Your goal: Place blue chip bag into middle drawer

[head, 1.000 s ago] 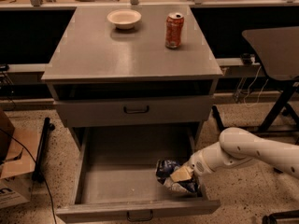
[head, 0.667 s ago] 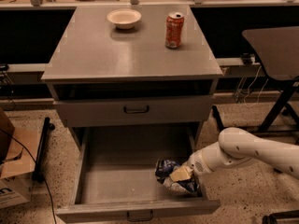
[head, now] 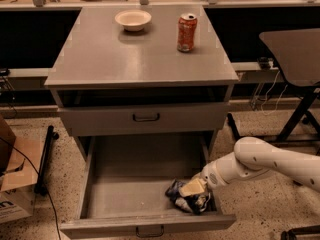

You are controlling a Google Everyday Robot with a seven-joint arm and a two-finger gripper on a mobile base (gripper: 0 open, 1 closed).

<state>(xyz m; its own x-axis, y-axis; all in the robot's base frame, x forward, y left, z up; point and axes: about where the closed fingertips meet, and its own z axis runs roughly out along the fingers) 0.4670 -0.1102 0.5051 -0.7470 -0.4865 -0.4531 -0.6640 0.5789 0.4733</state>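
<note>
Grey speckled floor is seen all around a grey metal cabinet (head: 140,64). On the cabinet top, a small white round bowl (head: 133,19) is set near the back edge and a red soda can (head: 186,32) is stood upright near the back right corner. A shallow grey drawer front with a dark handle (head: 145,118) is shut. Below it, the wide, deep grey middle drawer (head: 125,184) is pulled far out.

The small handle on the front of the middle drawer is fully in view just above the bottom edge of the picture. The long white robot arm (head: 265,161) is cut off at the right edge, so its base is not seen.

The crumpled dark blue foil chip bag with white print (head: 190,204) is found inside the middle drawer, in the front right corner, close to the front wall. Its top is partly hidden by the tan gripper (head: 194,188). The bag is so crumpled that its long side is hard to make out; it seems to be laid roughly along the front edge.

The arm is bent at a round elbow beside the drawer's right edge and is sloped down and to the left. The gripper is placed right on the bag. The bag is being let go.
</note>
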